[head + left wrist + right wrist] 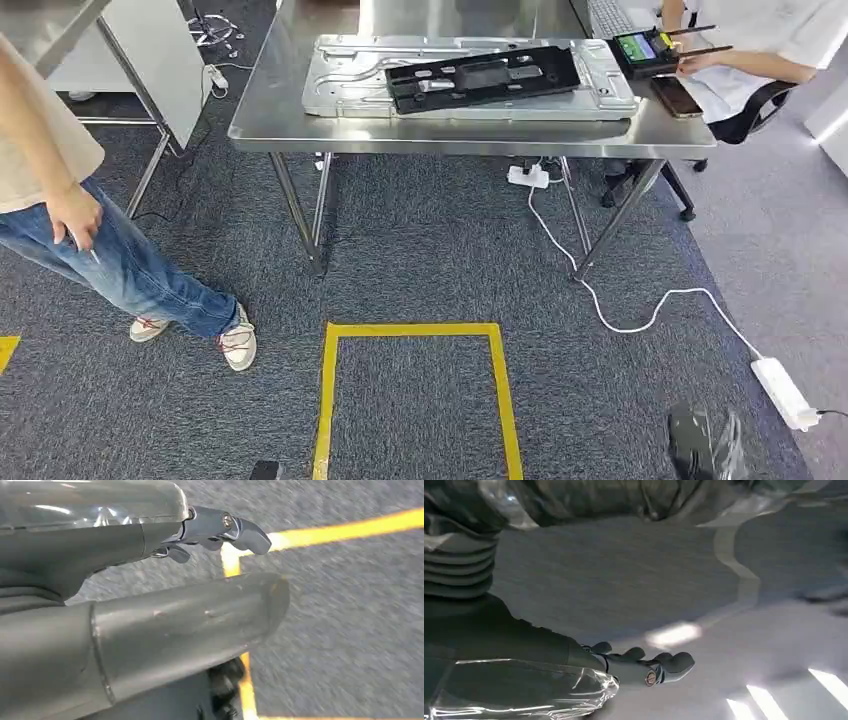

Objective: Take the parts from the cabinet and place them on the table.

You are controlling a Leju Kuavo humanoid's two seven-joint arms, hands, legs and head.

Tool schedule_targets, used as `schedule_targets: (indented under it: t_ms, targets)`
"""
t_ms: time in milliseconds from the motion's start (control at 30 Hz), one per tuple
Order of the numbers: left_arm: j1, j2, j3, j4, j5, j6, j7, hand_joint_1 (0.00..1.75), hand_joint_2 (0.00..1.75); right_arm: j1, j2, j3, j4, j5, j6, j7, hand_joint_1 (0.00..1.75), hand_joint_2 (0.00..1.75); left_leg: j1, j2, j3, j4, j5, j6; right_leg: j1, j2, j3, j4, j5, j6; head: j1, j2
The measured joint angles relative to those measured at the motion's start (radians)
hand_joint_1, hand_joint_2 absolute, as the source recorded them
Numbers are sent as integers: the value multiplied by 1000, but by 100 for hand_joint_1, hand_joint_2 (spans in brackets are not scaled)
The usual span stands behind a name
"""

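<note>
Both hands hang spread w/ nothing in them, left hand [150, 605] and right hand [574, 665], but tbh the power strip cable [640, 310] trailing by the table [450, 135] could snag a foot if it walks in.

A table [300, 120] stands ahead, across the far part of the floor. On it lies a flat metal panel [345, 75], and a tray [485, 77] lies on top of that panel. At the table's right end a phone [677, 97] rests on the top, with a controller [645, 48] just behind it in a seated person's [770, 40] hands. Under the table's right side a power strip [527, 177] lies on the carpet; its cable [640, 318] runs right to a second strip [785, 392]. A taped outline [415, 330] lies on the floor before the table. Left of it stands another person [60, 215].
</note>
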Motion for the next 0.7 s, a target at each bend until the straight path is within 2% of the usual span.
schedule_targets:
  t_ms: [33,67,100,133,167,200,233,267,300,333,367,400,433,467,500,533,567,600,633,667,700]
  targets:
    - [0,2,3,0,5,4,-3,0,0,4,9,-22,24,-2,-1,18,0,0,-6,6,-8,8,6,-7,0,-1,84,-99,-39,-1,-1,0]
    - [-1,2,8,0,13,6,-8,0,0,5,14,-38,41,-7,-3,37,0,0,-9,15,-15,14,10,-11,6,3,133,-187,-68,-8,-1,0]
    - [0,3,15,0,18,9,-17,0,0,12,27,-56,68,-16,-11,49,0,0,-9,19,-17,14,23,-19,10,4,131,-194,-74,-19,-2,0]
    - [-2,3,24,0,26,12,-24,0,0,24,37,-78,86,-29,-26,50,0,0,-6,21,-18,9,33,-23,14,4,126,-192,-68,-22,-1,0]
    - [0,4,30,0,34,15,-29,0,0,38,50,-97,101,-45,-30,51,0,0,-7,20,-18,9,39,-30,15,2,124,-192,-62,-32,-1,0]
    - [5,6,38,0,38,19,-35,0,0,48,67,-122,119,-66,-27,57,0,0,-2,16,-25,14,31,-37,8,-5,112,-197,-49,-46,0,0]
    - [8,8,46,0,44,25,-39,0,0,52,79,-150,134,-90,-7,77,0,0,2,14,-32,40,-23,-45,11,-7,101,-197,-38,-56,-2,0]
    - [15,10,51,0,45,27,-38,0,0,56,93,-172,145,-102,16,91,0,0,4,13,-45,93,-90,-50,12,-6,90,-195,-28,-69,0,0]
    - [21,11,55,0,48,29,-39,0,0,59,106,-194,155,-110,45,105,0,0,4,13,-58,165,-152,-53,13,-5,75,-193,-18,-71,-2,0]
    - [22,12,59,0,47,29,-39,0,0,63,113,-209,162,-117,73,116,0,0,4,13,-72,244,-200,-56,15,-5,56,-189,-7,-72,-1,0]
    - [22,14,63,0,47,30,-39,0,0,66,121,-223,170,-121,97,126,0,0,4,12,-75,307,-217,-56,17,-5,35,-184,5,-73,-1,0]
    - [22,14,66,0,46,30,-39,0,0,67,125,-231,176,-122,106,131,0,0,4,12,-63,328,-197,-54,19,-6,16,-180,15,-73,-1,0]
    - [22,16,68,0,46,30,-39,0,0,67,129,-238,181,-123,111,134,0,0,4,12,-35,314,-160,-50,21,-6,-1,-177,26,-73,-2,0]
    - [23,17,69,0,46,30,-39,0,0,67,133,-245,185,-124,112,135,0,0,3,12,14,265,-118,-43,24,-6,-17,-175,37,-72,-2,0]
    - [22,18,69,0,46,32,-39,0,0,67,136,-250,188,-124,113,136,0,0,-1,12,79,185,-97,-30,27,-5,-30,-174,49,-72,-2,0]
    - [20,20,69,0,45,35,-39,0,0,67,140,-253,190,-124,121,138,0,0,-8,10,152,91,-106,-13,28,-5,-36,-174,58,-71,-2,0]
    - [18,26,70,-1,45,37,-39,0,0,67,149,-253,194,-124,130,143,0,0,-17,11,228,-19,-140,-2,33,-5,-40,-173,66,-66,-1,0]
    - [16,25,70,-1,44,39,-39,0,0,68,149,-255,194,-121,134,143,0,0,-14,13,246,-68,-158,-6,30,-7,-44,-175,74,-61,0,0]
    - [16,25,71,-1,42,40,-40,0,0,68,149,-258,194,-119,139,137,0,0,-19,13,240,-73,-159,-5,28,-8,-49,-177,84,-57,-1,0]
    - [16,25,71,-1,40,43,-41,0,0,68,150,-261,194,-118,150,126,0,0,-19,13,235,-74,-156,-2,27,-10,-51,-180,93,-51,-1,0]
    - [20,24,71,-1,35,47,-41,0,0,69,153,-263,194,-114,161,116,0,0,-10,13,233,-90,-138,4,35,-8,-51,-184,102,-43,0,0]
